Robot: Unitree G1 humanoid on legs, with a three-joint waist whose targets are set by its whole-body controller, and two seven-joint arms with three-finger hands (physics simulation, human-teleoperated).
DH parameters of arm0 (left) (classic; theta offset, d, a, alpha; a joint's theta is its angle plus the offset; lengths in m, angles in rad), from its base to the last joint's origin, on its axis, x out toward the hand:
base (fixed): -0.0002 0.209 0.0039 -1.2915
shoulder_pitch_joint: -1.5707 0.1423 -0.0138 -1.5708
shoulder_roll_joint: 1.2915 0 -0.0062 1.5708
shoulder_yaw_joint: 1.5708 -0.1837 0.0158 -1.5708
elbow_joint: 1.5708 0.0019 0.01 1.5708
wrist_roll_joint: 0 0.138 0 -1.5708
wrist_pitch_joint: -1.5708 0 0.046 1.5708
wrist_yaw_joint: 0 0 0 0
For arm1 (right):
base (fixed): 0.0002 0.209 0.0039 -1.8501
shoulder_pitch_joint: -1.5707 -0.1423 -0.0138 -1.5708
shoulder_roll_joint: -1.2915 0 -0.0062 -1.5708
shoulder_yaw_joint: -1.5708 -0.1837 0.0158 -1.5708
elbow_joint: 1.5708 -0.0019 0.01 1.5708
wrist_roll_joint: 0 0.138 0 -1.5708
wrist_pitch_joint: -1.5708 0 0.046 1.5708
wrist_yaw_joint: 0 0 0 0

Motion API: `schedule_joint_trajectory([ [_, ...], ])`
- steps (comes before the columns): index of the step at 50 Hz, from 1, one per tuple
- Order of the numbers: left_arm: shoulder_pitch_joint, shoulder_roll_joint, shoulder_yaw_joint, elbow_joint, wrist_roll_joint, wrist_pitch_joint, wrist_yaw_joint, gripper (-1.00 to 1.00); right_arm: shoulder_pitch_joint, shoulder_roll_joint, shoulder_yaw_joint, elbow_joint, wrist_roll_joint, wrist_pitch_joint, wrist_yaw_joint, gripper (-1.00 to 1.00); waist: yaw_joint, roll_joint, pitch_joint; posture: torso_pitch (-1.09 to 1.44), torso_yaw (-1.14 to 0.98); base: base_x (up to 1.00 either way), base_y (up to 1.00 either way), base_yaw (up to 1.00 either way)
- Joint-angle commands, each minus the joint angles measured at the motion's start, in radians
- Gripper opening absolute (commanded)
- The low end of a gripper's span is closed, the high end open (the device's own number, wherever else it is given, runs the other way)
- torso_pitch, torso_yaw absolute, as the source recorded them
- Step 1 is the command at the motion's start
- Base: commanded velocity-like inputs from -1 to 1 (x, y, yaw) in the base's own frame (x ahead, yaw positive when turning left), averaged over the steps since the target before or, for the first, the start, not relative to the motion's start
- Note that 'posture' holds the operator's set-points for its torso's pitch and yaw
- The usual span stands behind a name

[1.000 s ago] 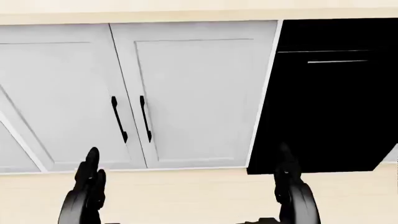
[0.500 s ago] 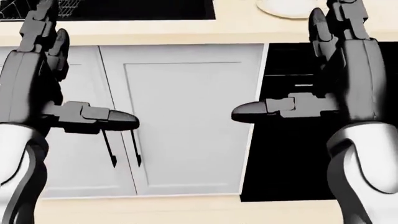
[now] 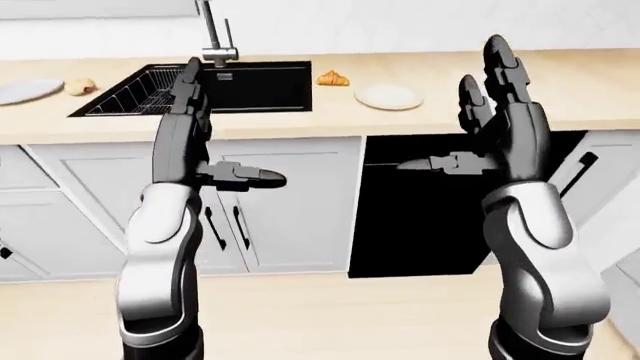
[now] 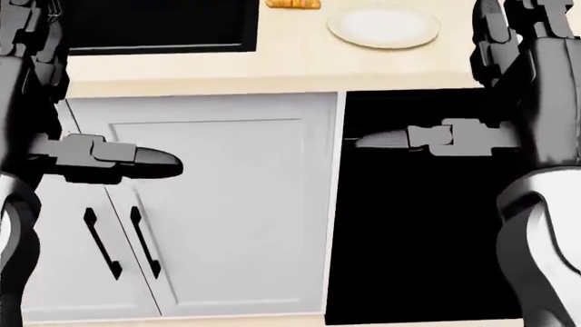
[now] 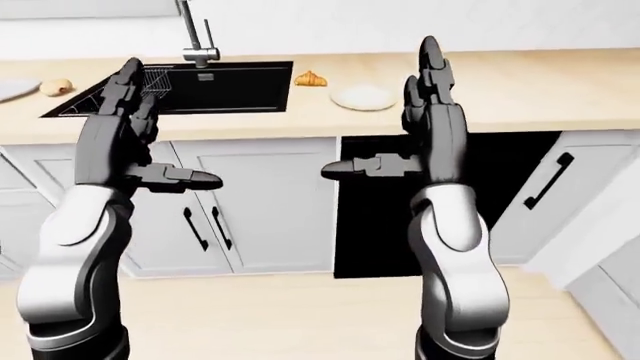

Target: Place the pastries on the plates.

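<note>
Both arms raised upright before the cabinets, palms facing each other. Left hand [image 3: 190,127] spread wide, fingers up, thumb jutting toward the view's centre, holding nothing. Right hand [image 3: 500,112] likewise wide and empty. On the pale wood surface [image 3: 480,75], a croissant [image 3: 333,78] just right of the black sink [image 3: 200,86], with a white plate [image 3: 389,96] near it to the lower right, apart. At far left of the left-eye view, a second pastry [image 3: 81,86] just beside another plate [image 3: 25,91]. Under the surface, white cabinet doors [image 4: 218,204] and a black appliance front [image 4: 417,225].
</note>
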Motion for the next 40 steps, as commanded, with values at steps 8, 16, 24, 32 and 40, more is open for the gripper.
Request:
schedule_joint_trajectory([
  [8,-0.016,0.010,0.010,-0.027,-0.003,-0.014,0.006,1.00,-0.018,-0.007,0.002,-0.001,0.014,-0.043,-0.017,1.00,-0.061,0.051,0.000,0.00,0.00,0.65,-0.41,0.00],
  [16,-0.032,0.019,0.015,-0.023,-0.004,-0.007,0.008,1.00,-0.033,-0.010,-0.003,0.001,0.016,-0.027,-0.026,1.00,-0.051,0.121,0.000,0.00,0.00,0.15,-0.04,0.00],
  [24,-0.048,0.027,0.017,-0.028,-0.008,0.004,0.007,1.00,-0.025,-0.012,-0.005,-0.003,0.021,-0.039,-0.030,1.00,-0.067,0.081,-0.027,0.00,0.00,0.21,-0.43,0.00],
  [32,-0.055,0.032,0.016,-0.032,0.001,0.013,0.004,1.00,-0.036,-0.018,-0.013,-0.012,0.030,-0.021,-0.036,1.00,-0.072,-0.004,-0.031,0.00,0.00,0.23,-0.35,0.00],
  [40,-0.066,0.034,0.018,-0.011,0.003,0.003,0.007,1.00,-0.057,-0.034,-0.021,-0.021,0.033,-0.007,-0.043,1.00,-0.067,0.001,-0.021,0.00,0.00,0.00,0.00,0.00],
])
